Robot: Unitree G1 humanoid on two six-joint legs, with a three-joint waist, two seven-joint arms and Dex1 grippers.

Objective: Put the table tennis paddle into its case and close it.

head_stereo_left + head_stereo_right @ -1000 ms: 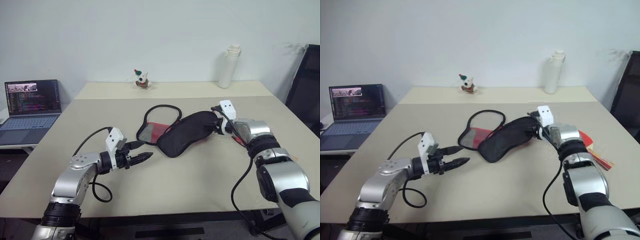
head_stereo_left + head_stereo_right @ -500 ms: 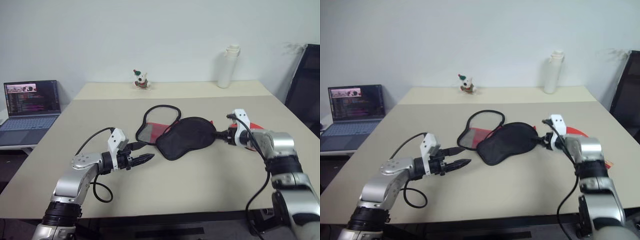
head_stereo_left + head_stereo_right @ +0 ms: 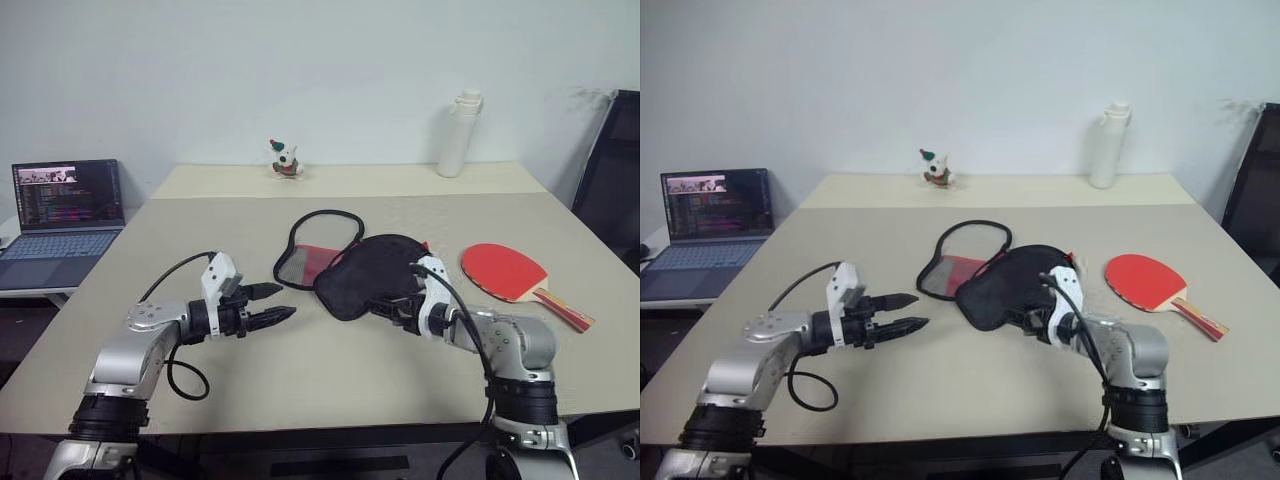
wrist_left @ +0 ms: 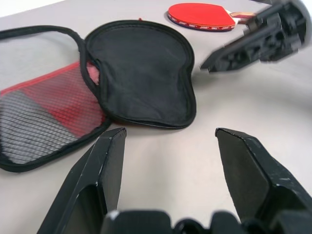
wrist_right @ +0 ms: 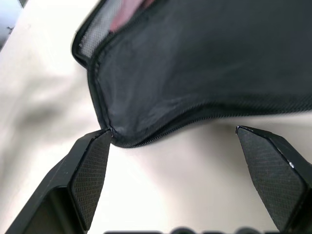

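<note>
Case (image 3: pixel 372 274) lies just beyond right jaws, perhaps touching.

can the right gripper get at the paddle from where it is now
Probably yes: the right gripper is open at the case, and the paddle lies bare on the table just to its right, nothing between.

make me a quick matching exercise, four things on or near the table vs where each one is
Things:
1. table tennis paddle
2. case
3. white bottle
4. laptop

Places:
A. far edge of the table, standing upright
B. middle of the table, lying unzipped
C. off the table, on the robot's left
D. flat on the table, on the robot's right of the pouch

Pairs: 1-D, 2-B, 3-A, 4-C
</note>
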